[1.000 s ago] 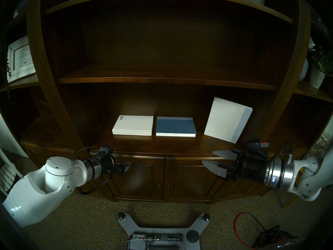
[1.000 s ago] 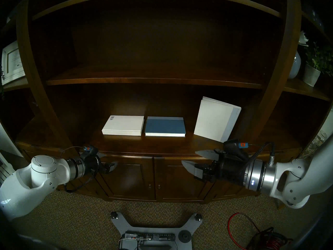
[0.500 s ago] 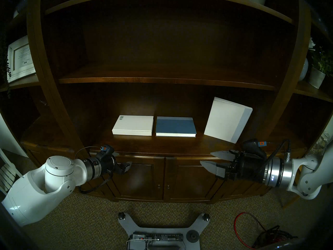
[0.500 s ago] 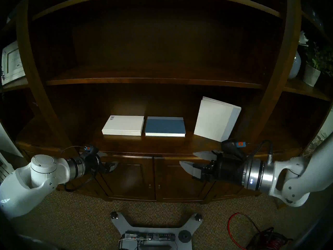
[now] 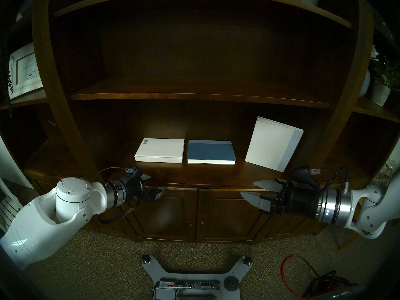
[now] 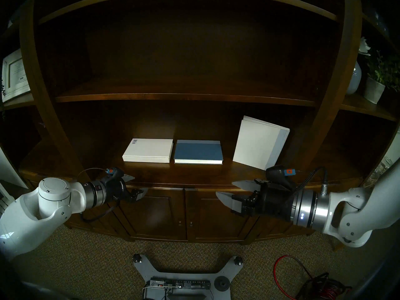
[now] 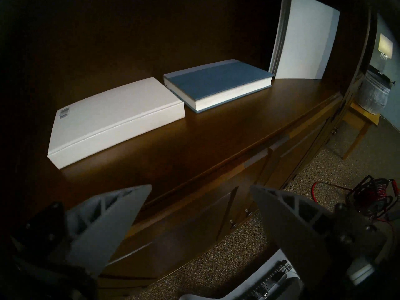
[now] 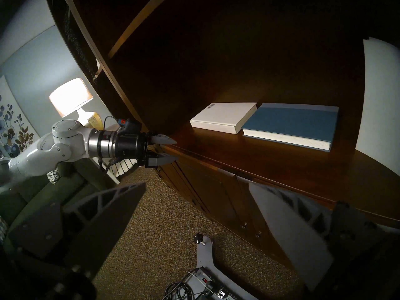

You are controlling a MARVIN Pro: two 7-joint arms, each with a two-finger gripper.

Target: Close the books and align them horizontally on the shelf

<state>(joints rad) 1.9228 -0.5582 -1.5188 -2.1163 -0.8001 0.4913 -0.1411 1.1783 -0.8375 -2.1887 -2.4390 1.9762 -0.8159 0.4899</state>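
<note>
While hanging clear of everything, gripping nothing: left gripper, nearer than the blue book and off to its left, jaws spread wide and empty; right gripper, nearer than the blue book and off to its right, likewise agape and empty. Both out in front of the cabinet doors, short of the shelf and its front lip.

Judged as the approach step, before any contact. Lying flat and shut just left of the blue book, almost touching it: white book with the barcode. Flat and shut too: the blue book itself, front edges of the pair about in line. Standing right of the blue book, apart from it, tilted, its leaves a little parted at the left edge in the left wrist view: large white book with the grey-blue spine strip. Propped against what, cannot tell. Probably the one job left.

Calls next for reaching in over the lip to the right of the blue book, tipping the large white book down, shutting it and laying it flat in line with the other two.

Only a narrow strip of bare shelf between the blue book and the large white book, too narrow for setting it down; bare strip in front of the blue book too. Above the blue book, upper shelf board capping any lift. Far right of the blue book, bookcase upright close beside the large white book, so little room there.
</note>
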